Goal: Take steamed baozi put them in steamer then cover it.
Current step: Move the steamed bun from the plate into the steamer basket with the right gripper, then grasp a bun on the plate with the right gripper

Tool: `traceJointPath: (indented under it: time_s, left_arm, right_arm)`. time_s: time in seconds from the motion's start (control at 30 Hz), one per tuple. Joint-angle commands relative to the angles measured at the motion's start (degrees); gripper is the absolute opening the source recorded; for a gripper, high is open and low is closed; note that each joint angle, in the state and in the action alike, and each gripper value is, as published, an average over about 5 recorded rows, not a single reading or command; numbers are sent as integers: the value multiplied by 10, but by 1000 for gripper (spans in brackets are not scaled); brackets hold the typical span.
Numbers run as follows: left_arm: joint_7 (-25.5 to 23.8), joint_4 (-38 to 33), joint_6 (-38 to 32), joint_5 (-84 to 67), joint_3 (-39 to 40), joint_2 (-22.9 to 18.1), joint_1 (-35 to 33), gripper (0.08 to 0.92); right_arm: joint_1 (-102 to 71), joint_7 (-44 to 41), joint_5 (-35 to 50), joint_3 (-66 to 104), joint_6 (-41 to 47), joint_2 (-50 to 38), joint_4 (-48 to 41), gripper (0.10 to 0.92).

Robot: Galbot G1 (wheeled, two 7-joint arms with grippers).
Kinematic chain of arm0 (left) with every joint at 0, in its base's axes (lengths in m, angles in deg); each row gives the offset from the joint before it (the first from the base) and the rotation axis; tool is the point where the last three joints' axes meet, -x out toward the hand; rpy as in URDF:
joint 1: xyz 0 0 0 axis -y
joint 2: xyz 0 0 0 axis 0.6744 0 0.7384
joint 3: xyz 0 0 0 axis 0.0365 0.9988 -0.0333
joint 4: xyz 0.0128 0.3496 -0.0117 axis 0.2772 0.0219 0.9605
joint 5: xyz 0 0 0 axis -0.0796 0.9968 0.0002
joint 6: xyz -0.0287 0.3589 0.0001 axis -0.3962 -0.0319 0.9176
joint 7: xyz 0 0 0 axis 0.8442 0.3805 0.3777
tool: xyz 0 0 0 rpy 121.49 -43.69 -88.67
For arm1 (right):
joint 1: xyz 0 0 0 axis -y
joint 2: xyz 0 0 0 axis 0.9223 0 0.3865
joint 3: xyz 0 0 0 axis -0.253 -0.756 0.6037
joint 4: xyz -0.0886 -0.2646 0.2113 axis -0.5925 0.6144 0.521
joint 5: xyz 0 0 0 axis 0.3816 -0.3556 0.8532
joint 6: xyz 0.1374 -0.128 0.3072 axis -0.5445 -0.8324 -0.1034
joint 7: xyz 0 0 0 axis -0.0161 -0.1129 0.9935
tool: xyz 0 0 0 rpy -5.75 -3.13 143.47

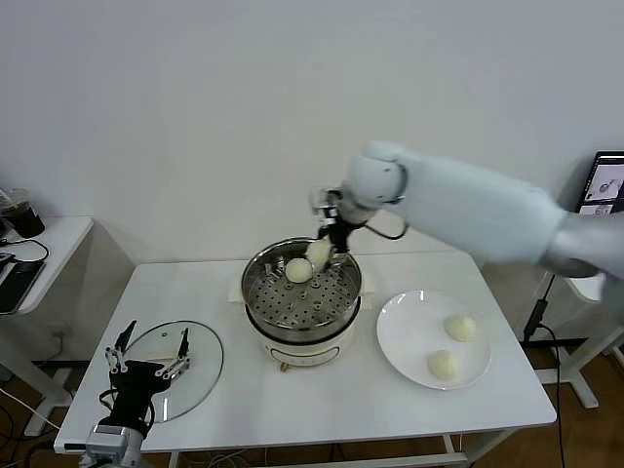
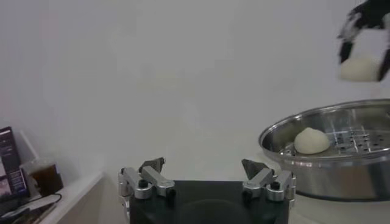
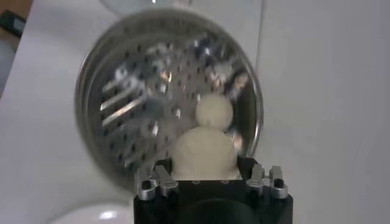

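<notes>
Left gripper (image 1: 148,368): parked at the near left of the table, fingers spread wide, hovering over the cover — holding nothing.
Cover (image 1: 200,363): glass lid lying flat on the table to the left of the steamer, not yet used; since the idle gripper sits right above it, a careless descent could knock or slide it.
Plate (image 1: 402,336): white, to the right of the steamer, with two baozi left on it — one nearer (image 1: 444,365), one farther (image 1: 460,328).
Steamer (image 1: 343,295): steel basket on its cream pot base at mid-table; one baozi (image 1: 297,270) already lies on the perforated floor toward the far side.
Right gripper (image 1: 320,253): over the far rim of the steamer, pinching a baozi (image 3: 205,155) between its fingers.
Risk, placement: the held bun hangs just to the right of the one already inside — released here, it would probably land next to it and perhaps touch it.
Risk, rim: the gripper is close to the far wall of the basket; lowering straight down could scrape the rim or nudge the pot.
Risk, grip: soft dough may stick to a finger and drop off-centre.
</notes>
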Motion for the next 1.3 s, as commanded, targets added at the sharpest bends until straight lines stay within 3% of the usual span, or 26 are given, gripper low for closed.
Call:
traceJointPath:
  time_s: [0.03,0.6,0.77,0.9,1.3]
  left_arm:
    - [0,-2,-1,0,-5,-1,-1,823]
    - [0,-10,-1,0,-6,-6,-5,823]
    - [0,-9,-1,0,-6,-5,-5,823]
    - [0,-9,-1,-1,-6,-4,-4,823]
    - [-1,-8,-1,-3,0,5,5,823]
  right_arm:
    - [-38,24,27,-1,27,125,-90,665]
    - [-101,34,-21,5,36,166,-161,670]
    - [-95,27,-29,2,39,151,-149,763]
    - [-69,1,-32,-3,31,114,-120,817]
    - [93,-128,-28,-34,-83,-106,63,823]
